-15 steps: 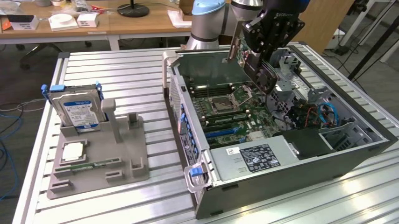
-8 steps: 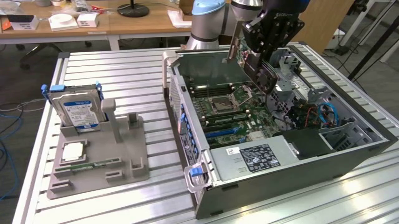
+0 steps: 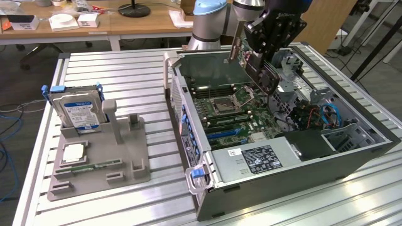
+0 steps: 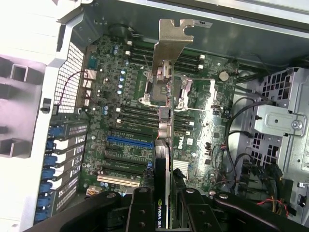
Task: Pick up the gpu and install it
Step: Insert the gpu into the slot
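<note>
- Wrist view: the gpu [image 4: 164, 145] is seen edge-on, clamped between the fingers [image 4: 141, 211] of the gripper [image 4: 164, 208], which is closed across the card's flat faces, away from the silver bracket [image 4: 172, 41].
- In the exterior view the gpu [image 3: 262, 70] is held in the air by the gripper [image 3: 259, 52] over the open computer case [image 3: 295, 174], above the motherboard [image 3: 229, 115] and toward the case's far end. No contact with a slot can be made out.
- The case lies on the worktop [image 3: 125, 70] toward its edge at the exterior view's right. A hard drive [image 3: 76, 110] stands in a grey holder [image 3: 122, 155] near the opposite edge.
- The card is judged light, thin and stiff, yet fragile: bending and knocks to its components are to be avoided, and the edge meant for the slot is best left free.
- A hold across the faces near the upper edge, as taken now, is judged sound. The smooth board could slip or pivot under a push, so a firm clamp is called for.
</note>
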Robot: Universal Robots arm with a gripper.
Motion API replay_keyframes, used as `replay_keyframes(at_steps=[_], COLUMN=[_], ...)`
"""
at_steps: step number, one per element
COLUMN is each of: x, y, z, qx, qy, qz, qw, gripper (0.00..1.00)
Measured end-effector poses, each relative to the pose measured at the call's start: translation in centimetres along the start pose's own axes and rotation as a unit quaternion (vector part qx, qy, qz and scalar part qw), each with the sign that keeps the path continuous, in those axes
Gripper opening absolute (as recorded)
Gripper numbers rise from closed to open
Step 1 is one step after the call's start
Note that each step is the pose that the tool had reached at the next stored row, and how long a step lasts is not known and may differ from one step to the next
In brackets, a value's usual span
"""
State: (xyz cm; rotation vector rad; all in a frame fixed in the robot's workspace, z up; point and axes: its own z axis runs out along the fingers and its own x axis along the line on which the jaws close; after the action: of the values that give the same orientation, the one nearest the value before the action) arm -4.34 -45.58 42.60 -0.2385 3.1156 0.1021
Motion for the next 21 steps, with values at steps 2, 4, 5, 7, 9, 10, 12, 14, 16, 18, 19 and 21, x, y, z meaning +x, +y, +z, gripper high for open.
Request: replay_keyframes(at_steps=[2, 4, 5, 7, 9, 10, 12, 14, 16, 18, 19, 21], x=[0.00, 0.00, 0.00, 0.00, 0.00, 0.00, 0.00, 0.00, 0.00, 0.00, 0.00, 0.00], y=[0.00, 0.00, 0.00, 0.00, 0.00, 0.00, 0.00, 0.00, 0.00, 0.00, 0.00, 0.00], z=[0.00, 0.00, 0.00, 0.00, 0.00, 0.00, 0.00, 0.00, 0.00, 0.00, 0.00, 0.00], qx=[0.0000, 0.0000, 0.0000, -0.0001, -0.0001, -0.0001, -0.0001, -0.0002, -0.0003, -0.0003, -0.0004, -0.0004], qy=[0.0000, 0.0001, 0.0001, 0.0002, 0.0003, 0.0003, 0.0005, 0.0007, 0.0008, 0.0010, 0.0011, 0.0013], qz=[-0.001, -0.002, -0.002, -0.004, -0.005, -0.006, -0.008, -0.011, -0.014, -0.016, -0.018, -0.021], qw=[1.0000, 1.0000, 1.0000, 1.0000, 1.0000, 1.0000, 1.0000, 0.9999, 0.9999, 0.9999, 0.9998, 0.9998], gripper=[0.26, 0.26, 0.26, 0.26, 0.26, 0.26, 0.26, 0.26, 0.26, 0.26, 0.26, 0.26])
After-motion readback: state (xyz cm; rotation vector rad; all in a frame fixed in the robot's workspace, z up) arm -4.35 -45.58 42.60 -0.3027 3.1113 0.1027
